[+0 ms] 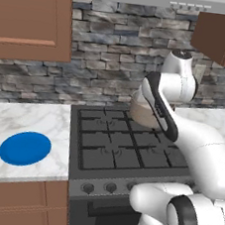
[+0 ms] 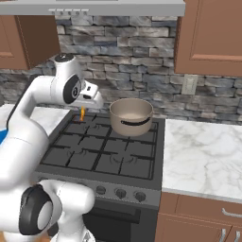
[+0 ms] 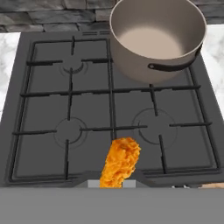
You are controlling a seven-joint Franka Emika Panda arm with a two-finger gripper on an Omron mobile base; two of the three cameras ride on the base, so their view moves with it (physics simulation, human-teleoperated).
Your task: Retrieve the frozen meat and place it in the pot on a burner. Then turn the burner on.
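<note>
A: Item one, the pot [image 3: 157, 48]?
B: Tan-beige metal, smooth satin finish, paler inside; dark matt band handle.

A: The stove [image 1: 120, 145]?
B: Dark grey, matt; black grates look like cast iron; knobs smooth and dark.

A: The frozen meat [image 3: 120, 162]?
B: Orange, rough and crumbly, like a breaded crust.

A: Surroundings?
B: Counter [image 2: 203, 156] of white marble, grey-veined, polished. Wall [image 1: 106, 59] of rough grey stone. Cabinets [image 1: 31, 14] of smooth brown wood. Plate [image 1: 25, 148] plain blue, smooth. Hood [image 2: 94, 6] pale grey, metal-looking.
</note>
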